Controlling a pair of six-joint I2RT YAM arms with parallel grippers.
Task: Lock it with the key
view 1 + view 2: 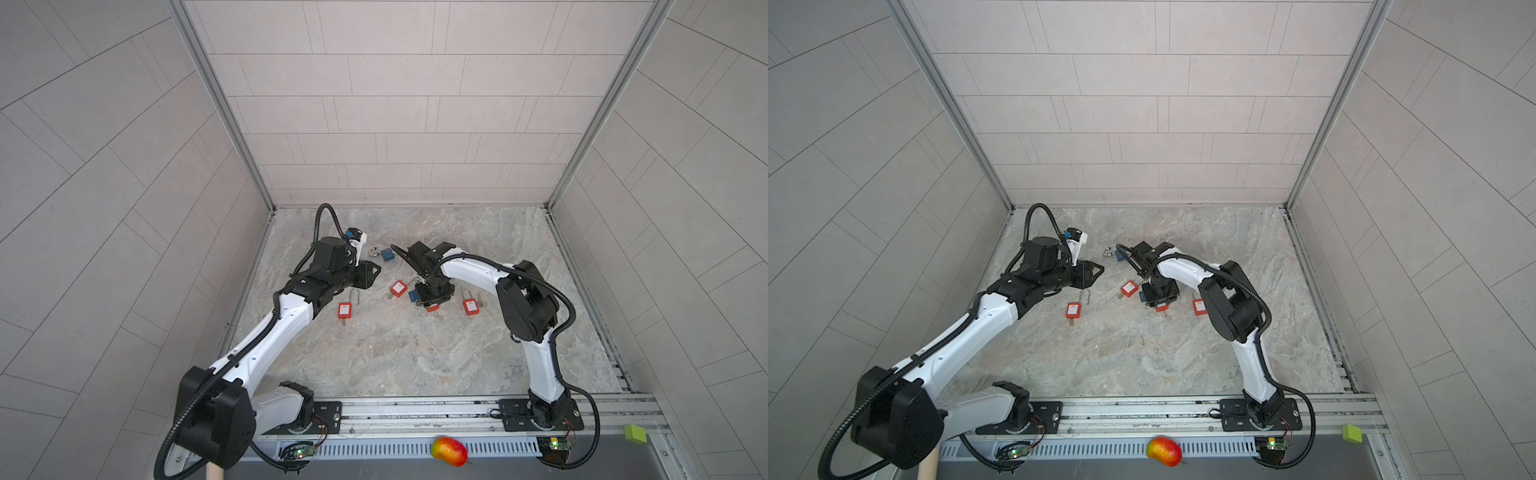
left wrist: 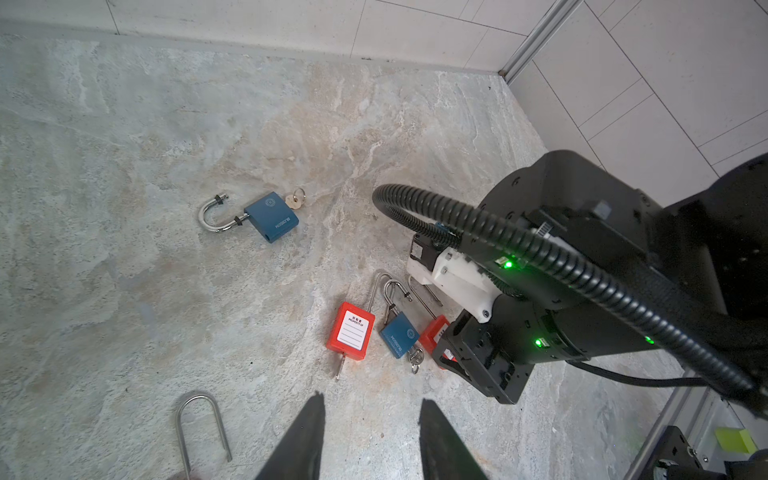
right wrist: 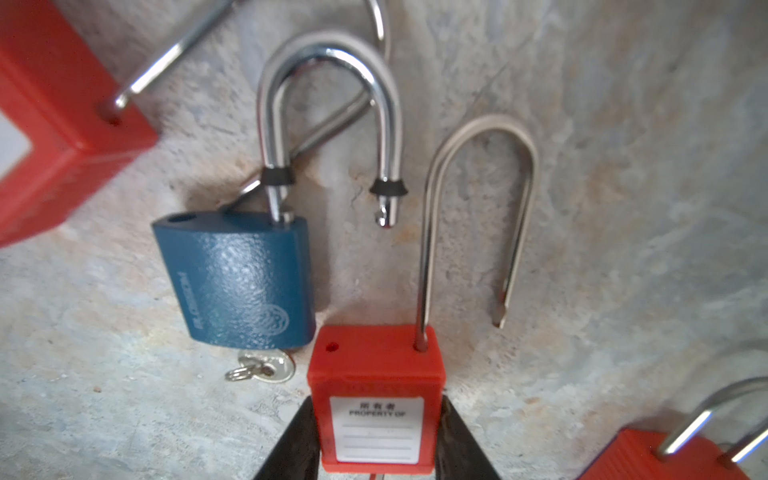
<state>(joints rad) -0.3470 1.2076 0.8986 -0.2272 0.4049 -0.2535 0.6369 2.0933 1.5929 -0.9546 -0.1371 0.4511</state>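
Floor below me: mottled grey-beige stone-look slab [image 1: 395, 357].
Walls around me: pale grey rectangular tiles [image 1: 395, 104], on three sides.
Back corners: silver aluminium posts [image 1: 222, 104].
Front edge: grey metal rail [image 1: 415, 409].
Light: soft, even.

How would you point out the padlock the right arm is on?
On the marble table, look to the cluster of padlocks under the right arm. The red padlock there lies beside a blue padlock, shackle swung open. Alone among the red ones, it sits between the jaws.

red padlock [image 3: 374, 361] — white label [image 3: 376, 428] | blue padlock [image 3: 241, 282] | grey-beige marbled table [image 3: 623, 208]
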